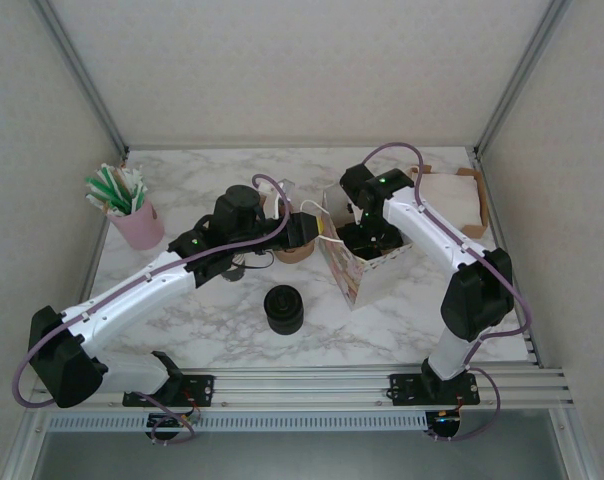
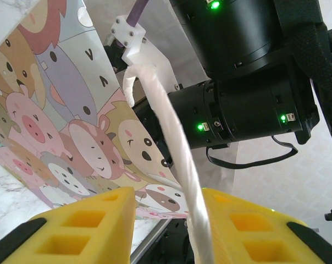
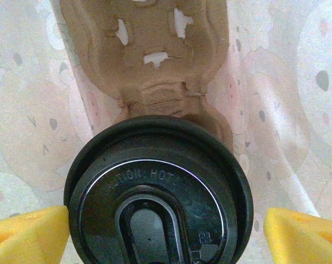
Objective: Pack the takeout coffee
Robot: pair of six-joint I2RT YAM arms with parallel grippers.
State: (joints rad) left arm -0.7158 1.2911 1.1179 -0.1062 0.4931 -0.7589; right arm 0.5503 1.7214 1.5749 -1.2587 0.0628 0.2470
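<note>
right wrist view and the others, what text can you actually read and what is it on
"UTION: HOT" - raised letters on the black lid of the takeout coffee, right wrist view; the first word's start cannot be made out.
Small embossed marks at the lid's lower right: too small to read.
Cartoon-animal bag: pictures, no words.

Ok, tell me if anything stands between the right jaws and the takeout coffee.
Nothing visible does. The right jaws stand open on either side of the takeout coffee, its black lid bare between them. The cup sits in a brown pulp carrier inside the cartoon-printed bag.
</note>
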